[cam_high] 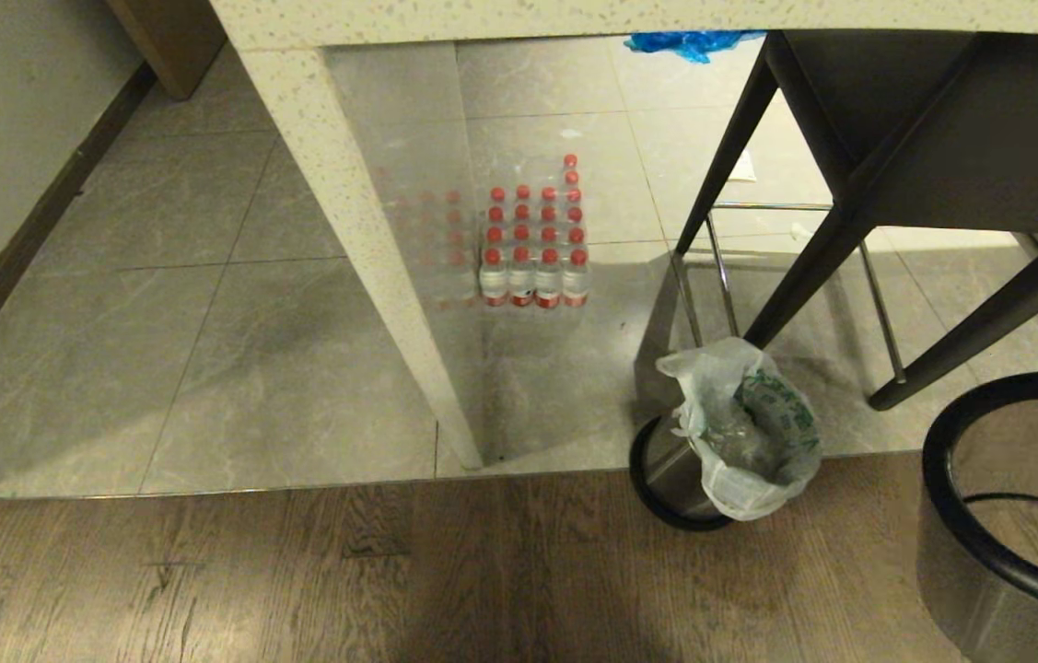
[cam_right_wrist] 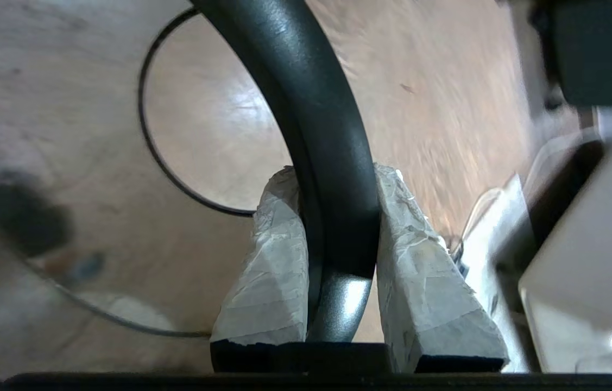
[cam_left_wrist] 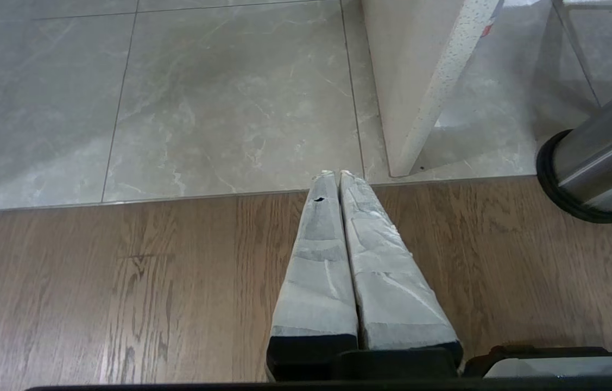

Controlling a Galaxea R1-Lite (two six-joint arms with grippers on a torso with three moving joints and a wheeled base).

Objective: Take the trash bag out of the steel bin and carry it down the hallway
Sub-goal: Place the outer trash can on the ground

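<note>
The right gripper (cam_right_wrist: 333,174) is pinching the empty bin's (cam_high: 935,470) rim, while the left gripper (cam_left_wrist: 338,176) is hanging pressed together. Farther off, left of that bin, the bag (cam_high: 749,433) is sitting upright in the steel bin (cam_high: 666,460), likely nearer the right arm.

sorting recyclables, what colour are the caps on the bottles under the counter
Red caps on the bottles, clearest in the head view.

Left gripper (cam_left_wrist: 338,175) closed — steel bin (cam_left_wrist: 601,157) near.

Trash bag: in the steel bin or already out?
In: the trash bag sits inside the steel bin, mouth crumpled above its top. The right gripper clamps the second bin's black rim instead.
</note>
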